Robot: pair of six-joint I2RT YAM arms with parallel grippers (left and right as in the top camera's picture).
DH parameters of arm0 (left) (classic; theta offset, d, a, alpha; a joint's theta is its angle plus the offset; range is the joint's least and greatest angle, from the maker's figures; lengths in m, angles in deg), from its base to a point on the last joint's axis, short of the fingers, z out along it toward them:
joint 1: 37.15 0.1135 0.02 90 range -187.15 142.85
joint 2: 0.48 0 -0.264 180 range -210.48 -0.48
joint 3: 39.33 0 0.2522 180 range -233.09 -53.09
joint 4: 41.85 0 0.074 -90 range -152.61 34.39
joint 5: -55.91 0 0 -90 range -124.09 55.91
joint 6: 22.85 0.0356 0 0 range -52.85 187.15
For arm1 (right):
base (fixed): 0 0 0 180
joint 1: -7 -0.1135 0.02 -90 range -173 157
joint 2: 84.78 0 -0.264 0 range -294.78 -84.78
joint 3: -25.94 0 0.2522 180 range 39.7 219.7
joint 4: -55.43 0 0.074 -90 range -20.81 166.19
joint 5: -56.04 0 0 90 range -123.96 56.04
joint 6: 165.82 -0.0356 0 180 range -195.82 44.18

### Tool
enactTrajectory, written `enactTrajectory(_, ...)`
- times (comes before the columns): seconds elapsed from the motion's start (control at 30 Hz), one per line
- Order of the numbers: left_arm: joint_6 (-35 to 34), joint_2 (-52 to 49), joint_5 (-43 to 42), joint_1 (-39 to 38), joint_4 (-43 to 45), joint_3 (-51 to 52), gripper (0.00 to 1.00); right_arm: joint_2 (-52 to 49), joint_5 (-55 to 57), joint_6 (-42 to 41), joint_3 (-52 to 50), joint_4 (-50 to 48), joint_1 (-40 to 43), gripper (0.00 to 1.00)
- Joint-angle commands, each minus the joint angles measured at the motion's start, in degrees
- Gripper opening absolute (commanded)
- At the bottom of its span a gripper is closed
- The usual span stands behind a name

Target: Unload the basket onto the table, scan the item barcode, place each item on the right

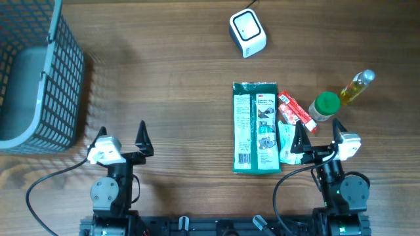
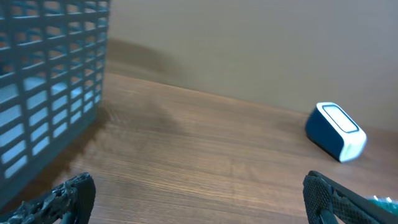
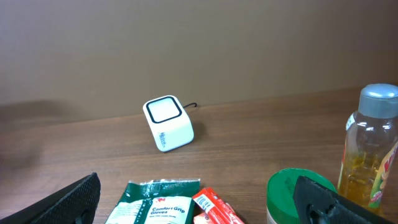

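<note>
Wooden tabletop held the green glove pack [image 1: 255,128] right of centre, its long axis running away from the robot toward the scanner [image 1: 247,33] on the far side. It lay just left of the right gripper [image 1: 318,129], whose fingers stood spread and empty, with a pale blue-and-white packet [image 1: 296,113] crowding the gap between. The left gripper [image 1: 122,130], also spread, sat well apart across open wood, so the right arm looked nearer.
</note>
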Motion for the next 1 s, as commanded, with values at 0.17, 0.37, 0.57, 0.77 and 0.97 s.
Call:
enactTrajectory(0.17, 2.5, -0.3, -4.5, 0.2, -0.7, 0.0, 1.0, 0.6, 1.0, -0.6, -0.1, 0.0, 0.3, 1.0)
enactTrajectory(0.37, 2.5, -2.0, -4.5, 0.2, -0.7, 0.0, 1.0, 0.6, 1.0, -0.6, -0.1, 0.0, 0.3, 1.0)
enactTrajectory(0.57, 2.5, -2.0, -4.5, 0.2, -0.7, 0.0, 1.0, 0.6, 1.0, -0.6, -0.1, 0.0, 0.3, 1.0)
enactTrajectory(0.77, 2.5, -2.0, -4.5, 0.2, -0.7, 0.0, 1.0, 0.6, 1.0, -0.6, -0.1, 0.0, 0.3, 1.0)
enactTrajectory(0.97, 2.5, -2.0, -4.5, 0.2, -0.7, 0.0, 1.0, 0.6, 1.0, -0.6, 0.0, 0.0, 0.3, 1.0)
